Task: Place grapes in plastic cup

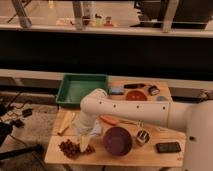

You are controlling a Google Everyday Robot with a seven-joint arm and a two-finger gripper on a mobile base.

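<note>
White robot arm (125, 111) reaching in from the picture's right, bent down at a rounded elbow above the light wooden worktop (127, 160). Gripper (84, 145) pointed down at a slant near the worktop's front left corner, at the right-hand edge of the small bunch of dark reddish-purple round grapes (69, 148). Jaws spread wide, gripping nothing; tips touching the bunch or not, not clear which. Grapes flat on the worktop, not lifted, close to the front edge.

Just right of the gripper, a round dark purple bowl (118, 140), upright, near the grapes but apart from them. Right of the bowl, a small metallic cup (142, 136), then a flat black rectangular device (168, 147). Behind the bowl, partly under the arm, a long orange item (108, 120). Left of the arm, a yellow banana lying at a slant.

At the back left, a green rectangular plastic tray (65, 92). Beside the tray along the back, a blue block (116, 90), a round reddish-orange dish (136, 95) and a small dark round object (153, 90).
</note>
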